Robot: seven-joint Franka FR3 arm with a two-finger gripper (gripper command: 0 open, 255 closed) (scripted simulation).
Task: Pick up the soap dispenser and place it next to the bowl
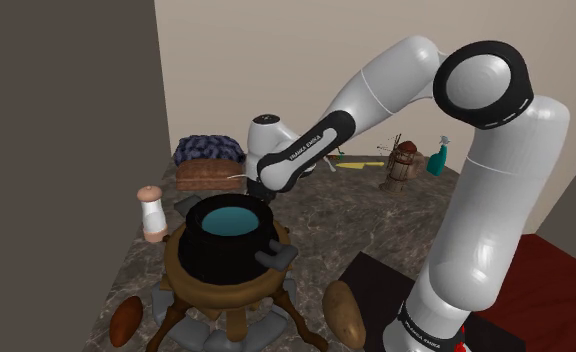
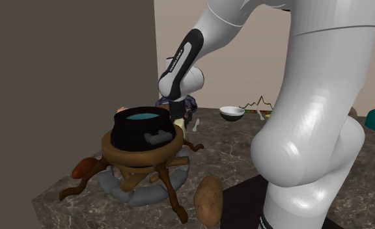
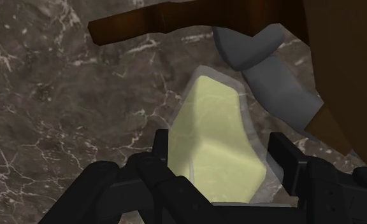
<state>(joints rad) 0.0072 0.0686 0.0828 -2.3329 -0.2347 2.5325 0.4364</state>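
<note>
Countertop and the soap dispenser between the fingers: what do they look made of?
countertop: polished dark stone, probably marble, judging by the white veining. soap dispenser: clear shell, plastic or glass, over pale yellow-green fill; its translucent rim shows.

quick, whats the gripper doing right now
gripper: closed on the dispenser, fingers touching both its sides

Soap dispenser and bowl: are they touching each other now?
Apart. The second exterior view shows the soap dispenser beside the black pot, while the bowl stands farther toward that view's right, with a small light utensil on the countertop between them.
</note>
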